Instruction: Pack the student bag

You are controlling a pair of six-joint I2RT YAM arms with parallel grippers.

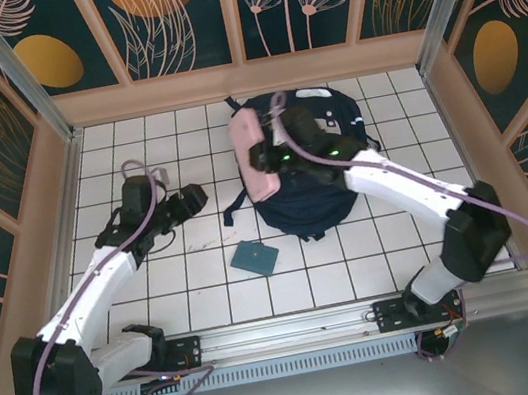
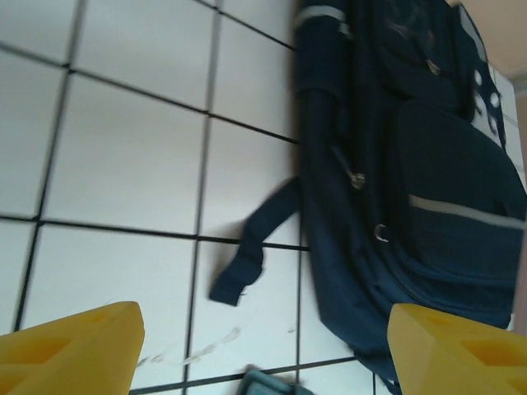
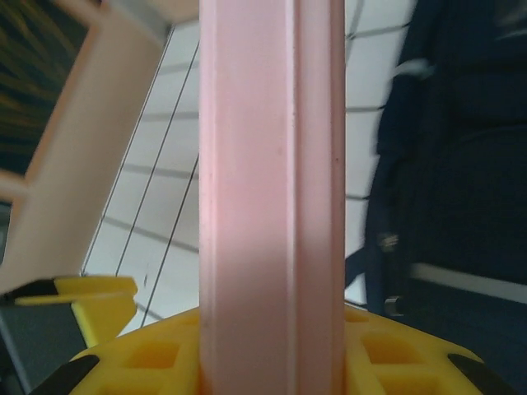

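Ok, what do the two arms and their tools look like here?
Both arms have white links, black joints and a lilac cable looping alongside. The left tool and right tool are black-bodied with yellow fingers; small green lights glow near the right wrist.

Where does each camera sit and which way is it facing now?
Top external: overhead behind the bases, looking down on the tiled table, both arms visible.
Left wrist: low over tiles, facing the student bag; left gripper open.
Right wrist: looks along the pink case clamped in the right gripper.
Shared: all three show the student bag.
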